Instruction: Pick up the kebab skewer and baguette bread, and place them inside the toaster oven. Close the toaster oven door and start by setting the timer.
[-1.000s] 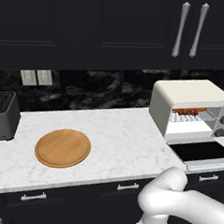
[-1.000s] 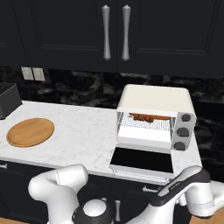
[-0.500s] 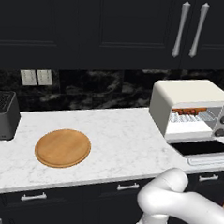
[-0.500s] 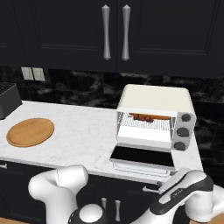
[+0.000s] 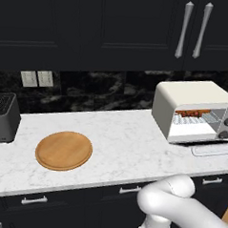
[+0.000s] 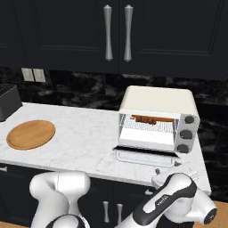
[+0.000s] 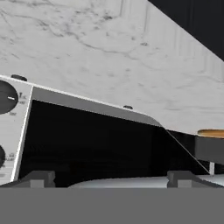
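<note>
Cream toaster oven (image 6: pixel 156 100) w/ door (image 6: pixel 144 156) partly open; no legible labels.

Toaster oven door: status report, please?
End effector open at silver handle. Toaster oven door partly open, tilted. Food on rack inside. No visible obstruction.

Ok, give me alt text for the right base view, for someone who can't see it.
A cream toaster oven sits on a marble counter, its door lowered and partly open, with browned food on the rack. A round wooden board lies far left, dark cabinets above.
</note>
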### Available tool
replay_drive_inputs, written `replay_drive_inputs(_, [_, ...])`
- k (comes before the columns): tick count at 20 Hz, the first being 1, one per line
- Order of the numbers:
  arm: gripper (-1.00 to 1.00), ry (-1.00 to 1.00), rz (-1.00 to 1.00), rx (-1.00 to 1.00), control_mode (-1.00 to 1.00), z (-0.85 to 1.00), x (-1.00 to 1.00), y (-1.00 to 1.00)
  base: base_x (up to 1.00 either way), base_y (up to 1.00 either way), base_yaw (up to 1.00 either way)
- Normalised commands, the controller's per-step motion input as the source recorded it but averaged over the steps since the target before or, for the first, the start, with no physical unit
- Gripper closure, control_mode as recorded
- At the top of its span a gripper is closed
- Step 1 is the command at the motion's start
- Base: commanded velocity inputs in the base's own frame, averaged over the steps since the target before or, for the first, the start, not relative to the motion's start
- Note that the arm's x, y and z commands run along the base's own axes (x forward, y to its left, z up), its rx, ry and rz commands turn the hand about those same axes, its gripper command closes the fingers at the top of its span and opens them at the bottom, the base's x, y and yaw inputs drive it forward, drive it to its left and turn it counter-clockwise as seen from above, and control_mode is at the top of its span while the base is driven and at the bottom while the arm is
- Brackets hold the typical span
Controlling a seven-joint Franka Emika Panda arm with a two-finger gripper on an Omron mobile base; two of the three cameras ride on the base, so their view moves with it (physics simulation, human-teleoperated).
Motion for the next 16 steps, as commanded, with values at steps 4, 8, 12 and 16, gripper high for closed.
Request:
replay_drive_inputs(4, [-1.00,-0.18,-0.19,0.00,-1.00,1.00,0.46,0.52,0.00,0.00,0.00])
replay_drive_inputs(8, [-1.00,-0.09,-0.17,0.00,-1.00,1.00,0.53,0.32,0.00,0.00,0.00])
replay_drive_inputs(12, [-1.00,0.00,-0.14,0.00,-1.00,1.00,0.64,0.23,0.00,0.00,0.00])
replay_drive_inputs(16, [-1.00,0.00,-0.12,0.00,-1.00,1.00,0.84,0.19,0.00,0.00,0.00])
